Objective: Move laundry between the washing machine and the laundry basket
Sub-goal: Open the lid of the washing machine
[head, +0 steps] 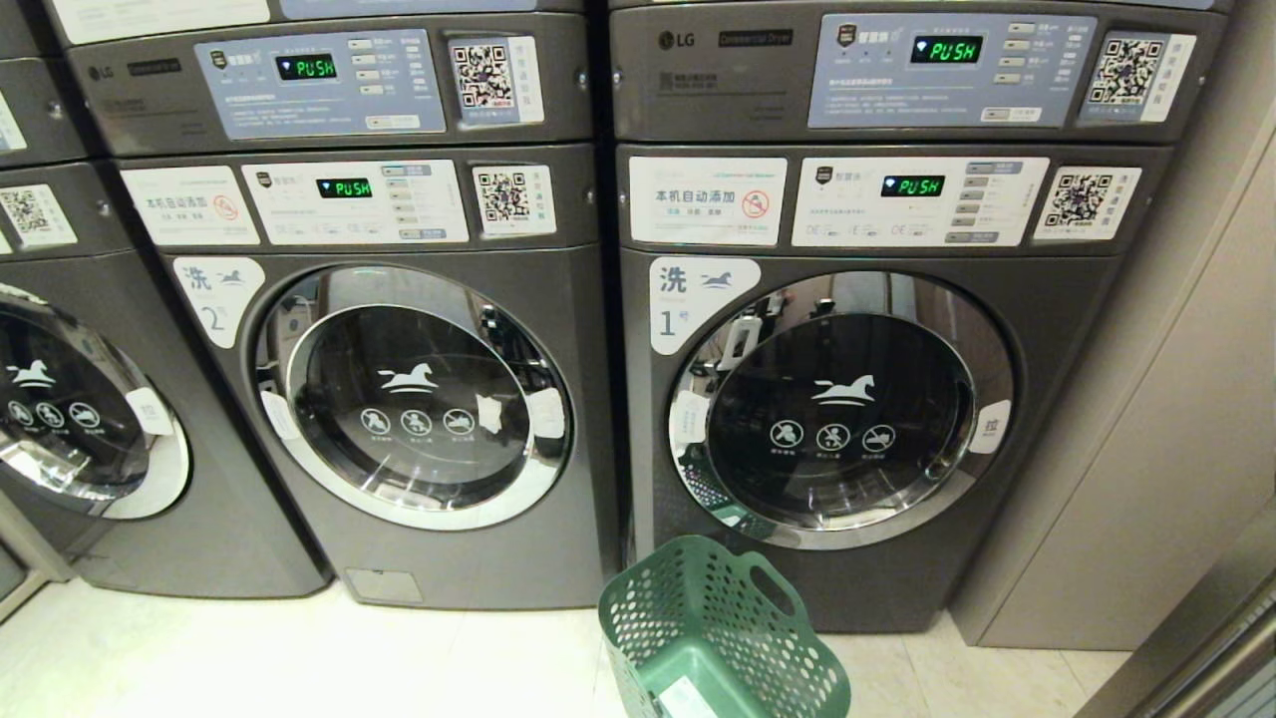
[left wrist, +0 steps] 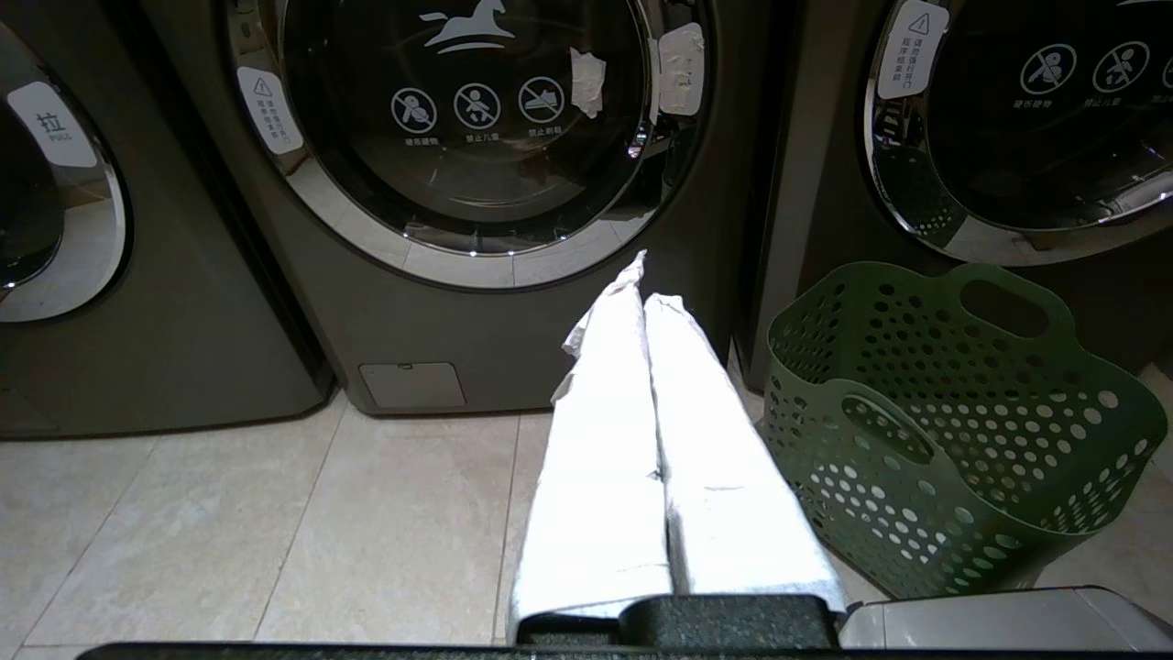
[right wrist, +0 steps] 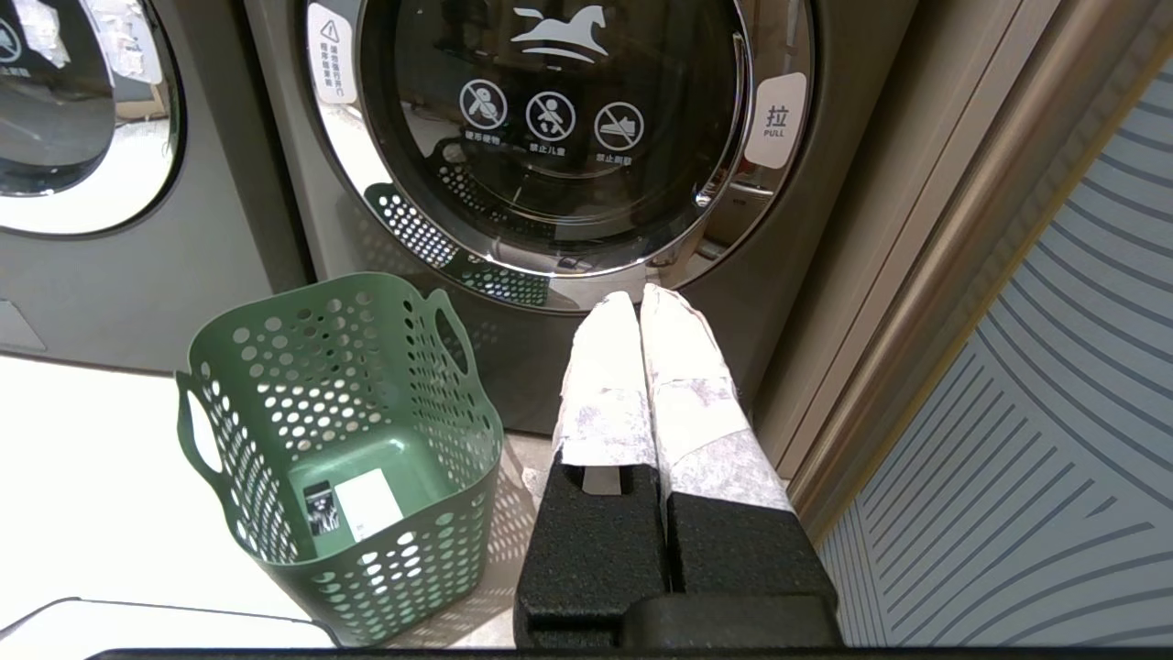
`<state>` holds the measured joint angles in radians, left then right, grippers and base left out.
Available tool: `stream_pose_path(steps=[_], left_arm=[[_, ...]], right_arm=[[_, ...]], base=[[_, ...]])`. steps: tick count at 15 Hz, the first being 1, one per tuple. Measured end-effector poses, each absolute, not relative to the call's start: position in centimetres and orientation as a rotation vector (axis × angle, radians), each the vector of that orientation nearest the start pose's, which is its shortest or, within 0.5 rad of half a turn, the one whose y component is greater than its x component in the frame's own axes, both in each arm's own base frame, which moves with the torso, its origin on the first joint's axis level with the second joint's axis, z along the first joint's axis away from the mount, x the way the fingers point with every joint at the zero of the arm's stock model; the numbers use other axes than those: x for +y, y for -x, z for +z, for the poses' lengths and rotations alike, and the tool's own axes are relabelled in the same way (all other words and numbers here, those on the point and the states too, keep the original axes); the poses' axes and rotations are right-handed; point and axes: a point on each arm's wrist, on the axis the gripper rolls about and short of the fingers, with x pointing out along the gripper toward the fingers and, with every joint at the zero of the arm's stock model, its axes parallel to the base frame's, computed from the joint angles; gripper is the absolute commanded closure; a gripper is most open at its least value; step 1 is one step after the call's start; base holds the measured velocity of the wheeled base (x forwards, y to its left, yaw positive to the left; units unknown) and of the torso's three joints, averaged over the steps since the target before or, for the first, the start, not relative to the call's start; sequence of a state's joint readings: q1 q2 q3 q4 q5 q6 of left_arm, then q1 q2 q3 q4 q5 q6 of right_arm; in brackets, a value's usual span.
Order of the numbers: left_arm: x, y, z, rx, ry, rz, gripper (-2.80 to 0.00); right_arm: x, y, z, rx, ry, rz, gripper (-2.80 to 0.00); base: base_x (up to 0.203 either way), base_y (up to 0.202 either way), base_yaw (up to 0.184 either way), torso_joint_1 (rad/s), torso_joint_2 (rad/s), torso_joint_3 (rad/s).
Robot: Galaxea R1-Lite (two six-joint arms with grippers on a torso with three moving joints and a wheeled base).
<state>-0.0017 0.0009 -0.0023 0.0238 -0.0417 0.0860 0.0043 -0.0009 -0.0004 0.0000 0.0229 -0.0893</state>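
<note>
A green perforated laundry basket point(head: 713, 633) point(left wrist: 953, 422) point(right wrist: 344, 440) stands on the floor before the grey washing machine marked 1 point(head: 847, 409) point(right wrist: 559, 137), whose round door is closed. The basket holds only a white label on its bottom; no laundry shows anywhere. My left gripper point(left wrist: 646, 289) is shut and empty, its white-wrapped fingers together, hanging low in front of washing machine 2 point(left wrist: 467, 119), left of the basket. My right gripper point(right wrist: 639, 302) is shut and empty, low before machine 1, right of the basket. Neither arm shows in the head view.
Machine 2 point(head: 419, 389) and a third machine point(head: 70, 419) stand to the left, doors closed, with dryers stacked above. A beige wall panel point(head: 1146, 449) and a metal door frame point(right wrist: 971, 275) close off the right. Pale floor tiles point(left wrist: 229, 522) lie in front.
</note>
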Motion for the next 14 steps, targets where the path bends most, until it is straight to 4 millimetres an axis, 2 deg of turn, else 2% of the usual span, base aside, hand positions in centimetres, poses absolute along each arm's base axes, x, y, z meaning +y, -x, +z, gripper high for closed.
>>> stream_pose_path(steps=[6,14], left_arm=[[-0.09,2.31,7.36,0.022,-0.084,-0.045,0.00],[-0.09,2.31,7.36,0.022,-0.084,-0.043,0.00]], right_arm=[[-0.01,2.29,7.57,-0.002,-0.004,0.004,0.00],[-0.02,2.29,7.57,-0.003,-0.011,0.001,0.00]], base=[[0.000,0.000,0.000,0.000,0.00,0.000],[0.000,0.000,0.000,0.000,0.00,0.000]])
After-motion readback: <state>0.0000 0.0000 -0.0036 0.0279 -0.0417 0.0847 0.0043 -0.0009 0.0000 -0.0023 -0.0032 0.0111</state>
